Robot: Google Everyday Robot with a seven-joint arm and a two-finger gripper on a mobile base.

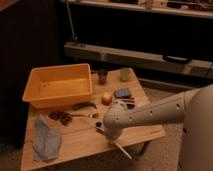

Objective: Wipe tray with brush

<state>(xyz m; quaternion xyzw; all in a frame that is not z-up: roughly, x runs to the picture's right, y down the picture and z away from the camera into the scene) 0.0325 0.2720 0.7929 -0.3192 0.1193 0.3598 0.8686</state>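
Camera view is showing the hand (103, 128) sitting low at the front of the desk (75, 146), with its fingers pressed fully together. Jo, is it gripping anything?

Jo: I'm struggling to say. The brush (123, 149) is lying right under it, its slim pale handle poking out toward the desk's near edge. But the wrist is hiding the spot where fingers and handle are meeting.

Sam: And how are you expecting that brush to behave?

Jo: I'm judging it light and stiff, so lifting is costing nothing. The trouble is that thin, smooth handle. Pinched between two fingers, it is likely wanting to swivel the moment the bristles are pushing on something. I'm favouring a hold close to the head, where the hand is sitting now, not out on the tail.

Sam: The tray (59, 70) is waiting well apart, at the desk's back left.

Jo: Yes, beyond the dark green vegetable (84, 105), with the blue-grey cloth (46, 141) lying at front left. I'm reading that tub as thin, light plastic, so a hard scrub is risking sliding it. Gentle pressure is looking wiser, and the soft bristles are forgiving.
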